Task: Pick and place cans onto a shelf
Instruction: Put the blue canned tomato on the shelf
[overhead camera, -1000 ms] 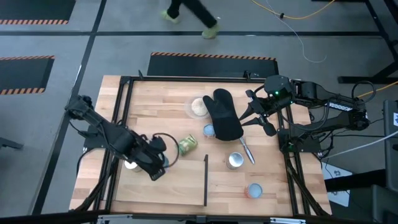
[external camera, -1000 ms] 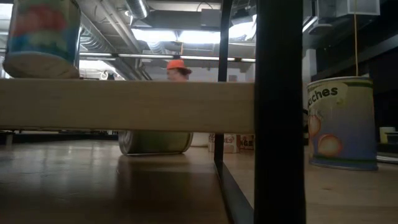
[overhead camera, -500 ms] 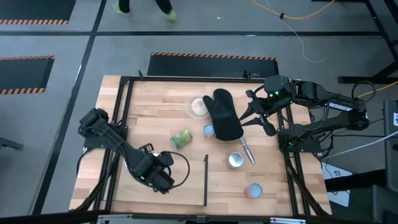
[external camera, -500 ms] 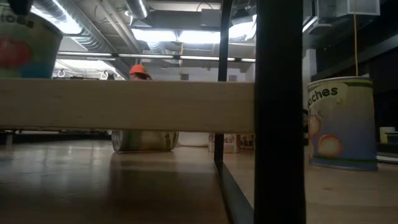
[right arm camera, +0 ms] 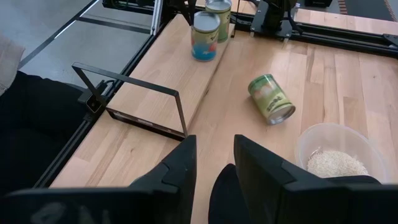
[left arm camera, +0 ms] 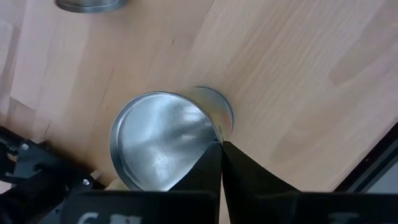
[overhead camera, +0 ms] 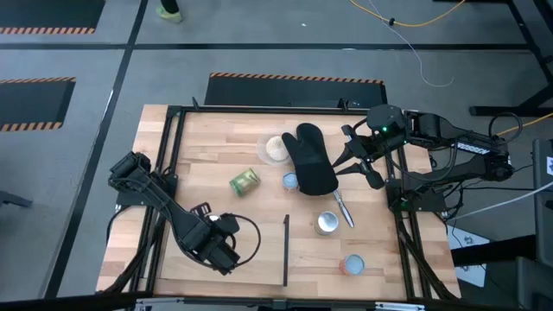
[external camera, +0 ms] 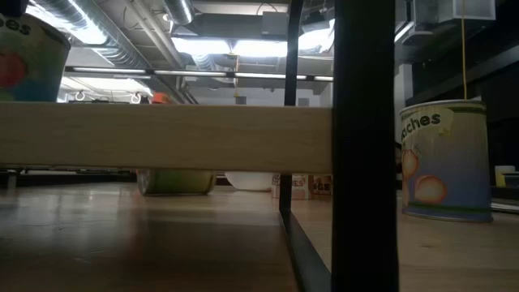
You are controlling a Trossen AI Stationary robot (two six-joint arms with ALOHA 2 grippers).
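My left gripper (overhead camera: 216, 249) points down over the shelf's left end, shut on a silvery-topped can (left arm camera: 165, 146); the arm hides this can from above. The can shows with a peach label at the plank's left (external camera: 24, 57). The shelf (right arm camera: 168, 74) is a light-wood plank with a black strip (overhead camera: 286, 250). A second can (left arm camera: 87, 3) stands beside the held one. A green-labelled can (overhead camera: 244, 181) lies on its side on the table. My right gripper (overhead camera: 359, 160) waits open, high at the right. My left gripper pinches the can's rim (left arm camera: 214, 138) between its shut fingers, one finger over the can's top and one outside its wall. The fingers come from above, pointing down. The can is upright, with its bottom on the shelf plank (left arm camera: 298, 74).
A black oven mitt (overhead camera: 311, 160) and a clear bowl of grains (overhead camera: 275, 149) lie mid-table. Three more cans stand to the right of the strip: a pale blue top (overhead camera: 289, 181), a silvery one (overhead camera: 327, 223), a peach-labelled one (overhead camera: 352, 264). A utensil (overhead camera: 344, 210) lies beside them.
My left gripper has gone toward the table's near edge and down, still shut on the can; the can, tilted and clear of the plank before, now stands upright on it. The green can has rolled toward the far left. A person has walked off to the left.
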